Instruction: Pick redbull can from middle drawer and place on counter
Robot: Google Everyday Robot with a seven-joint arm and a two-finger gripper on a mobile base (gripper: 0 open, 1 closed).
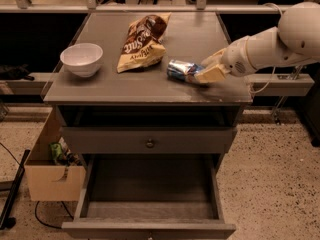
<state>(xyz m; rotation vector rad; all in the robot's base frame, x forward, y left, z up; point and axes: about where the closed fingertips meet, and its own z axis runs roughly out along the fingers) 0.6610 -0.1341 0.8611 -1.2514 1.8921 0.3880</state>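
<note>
The redbull can point(179, 69) is a small silver-and-blue can lying on its side on the grey counter point(100, 86), right of centre. My gripper point(199, 73) comes in from the right on a white arm point(260, 49). Its cream fingers point(212, 74) are closed on the can's right end. The can looks to be touching the counter top or just above it. The middle drawer point(150, 184) is pulled open at the bottom, and nothing shows on its dark floor.
A white bowl point(81, 59) stands at the counter's left. A yellow-brown snack bag point(142, 43) lies just left of the can. A shut drawer front with a round knob point(149, 143) sits above the open drawer. A cardboard box point(50, 169) stands on the floor at the left.
</note>
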